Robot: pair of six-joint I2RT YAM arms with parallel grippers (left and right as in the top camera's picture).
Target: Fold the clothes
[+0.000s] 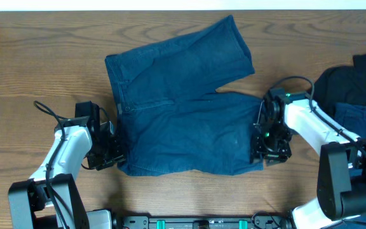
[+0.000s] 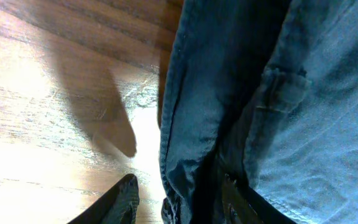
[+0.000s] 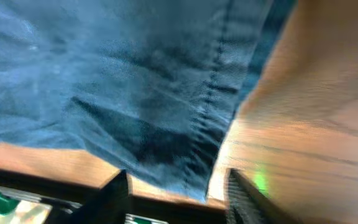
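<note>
Left gripper [image 1: 115,150] and right gripper [image 1: 257,147] gape astride shorts [image 1: 183,121] lying left-right, waistband [image 1: 121,95] leftward.

A pair of dark blue denim shorts [image 1: 183,114] is lying spread flat on the brown wooden worktop [image 1: 37,57], with the waistband to the left and 2 legs pointing right. The left gripper [image 1: 115,152] is sitting at the waistband's near corner, and the right gripper [image 1: 259,147] at the near leg's hem. A black garment [image 1: 354,79] is resting at the right edge.
</note>
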